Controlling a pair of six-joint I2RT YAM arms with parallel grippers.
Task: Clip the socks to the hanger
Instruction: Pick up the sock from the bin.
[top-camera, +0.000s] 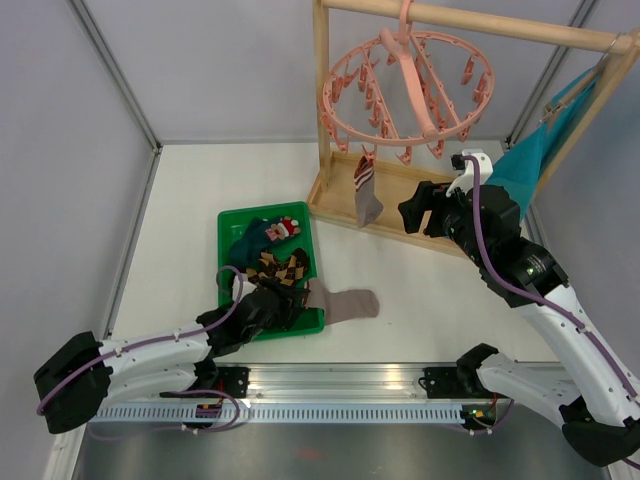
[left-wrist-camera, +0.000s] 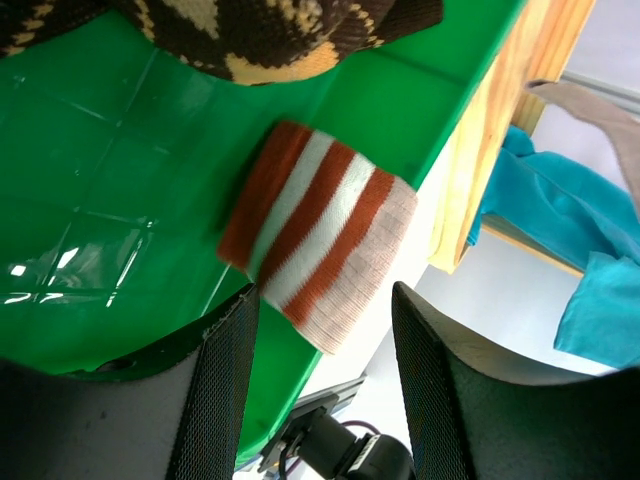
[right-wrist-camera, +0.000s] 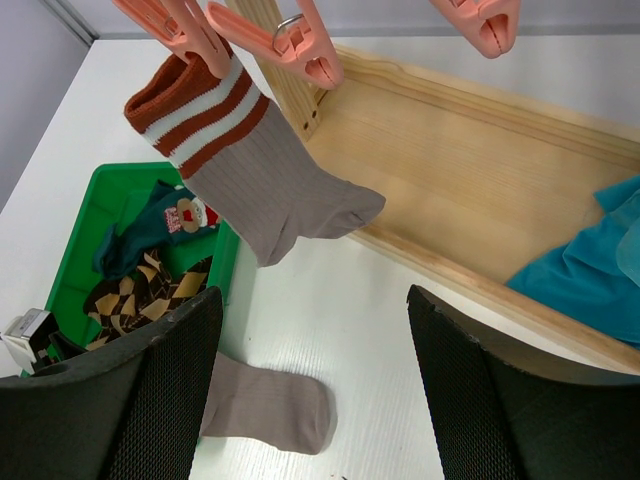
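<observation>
Fingers (left-wrist-camera: 225, 380) of the left gripper (left-wrist-camera: 320, 370) are being held apart, empty, astride a sock cuff (left-wrist-camera: 320, 235) on the tray (left-wrist-camera: 90, 150) rim, seemingly for pickup. At 6 o'clock of the hanger (top-camera: 405, 90), the right gripper (right-wrist-camera: 315, 340) is being held open, empty.

Table (top-camera: 180, 200): carries everything listed.
Frame (top-camera: 335, 195): far centre-right, base on the table, rail across the top.
Hanger (top-camera: 415, 85): hooked on the rail, above the base.
Hung sock (top-camera: 367, 195): clipped at the hanger's near-left side, dangling over the base.
Cloth (top-camera: 530, 160): right end of the frame.
Tray (top-camera: 228, 225): left of the frame, nearer.
Two socks (top-camera: 278, 265): inside the tray, one behind the other.
Draped sock (top-camera: 345, 303): over the tray's near-right rim, foot on the table.
Left gripper (top-camera: 265, 305): at the tray's near rim.
Right gripper (top-camera: 420, 212): right of the hung sock.
</observation>
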